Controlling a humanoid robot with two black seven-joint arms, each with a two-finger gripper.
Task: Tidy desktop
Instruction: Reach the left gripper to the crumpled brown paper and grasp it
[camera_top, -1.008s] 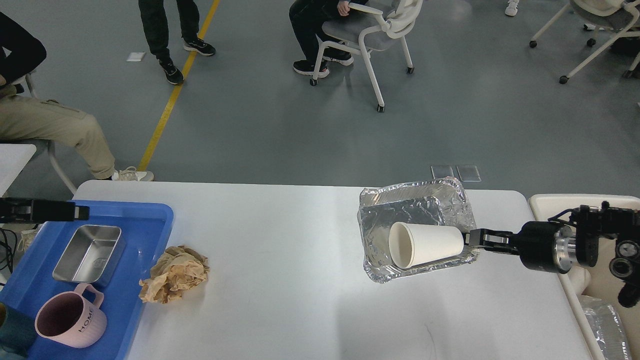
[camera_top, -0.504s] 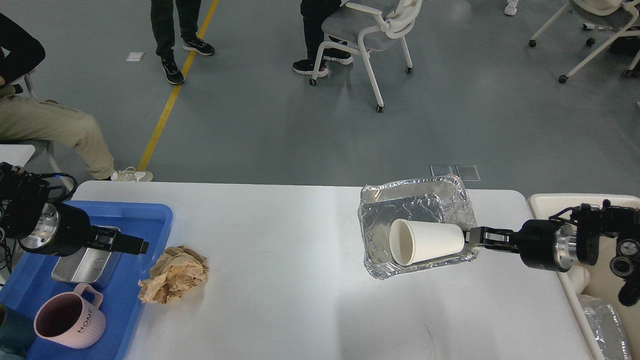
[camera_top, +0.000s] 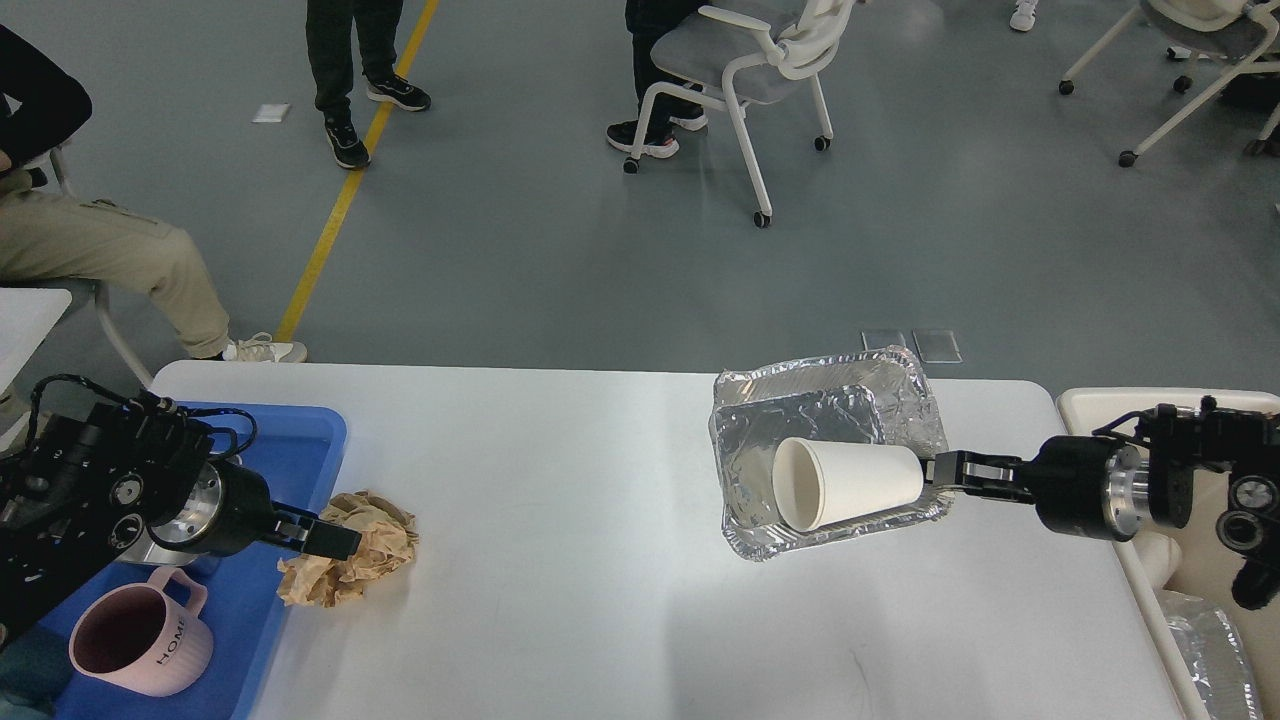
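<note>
The white desktop (camera_top: 600, 600) holds a crumpled brown paper ball (camera_top: 375, 560) at the left; a foil tray (camera_top: 800, 420) is held up over its right part. A white paper cup (camera_top: 850, 485) lies on its side in the foil tray, mouth to the left. My right gripper (camera_top: 943, 470) comes in from the right and is shut on the foil tray's right rim. My left gripper (camera_top: 338, 541) reaches from the left above the paper ball's left top. Its fingers are dark and cannot be told apart.
A blue plastic tray (camera_top: 300, 430) at the table's left end holds a pink mug (camera_top: 135, 640); my left arm hides most of the rest. A cream bin (camera_top: 1100, 400) stands off the right end. People and chairs are beyond the far edge.
My left arm has swung right and toward me, from over the blue tray to the crumpled paper. My right gripper and the foil tray with the cup have shifted slightly left.
</note>
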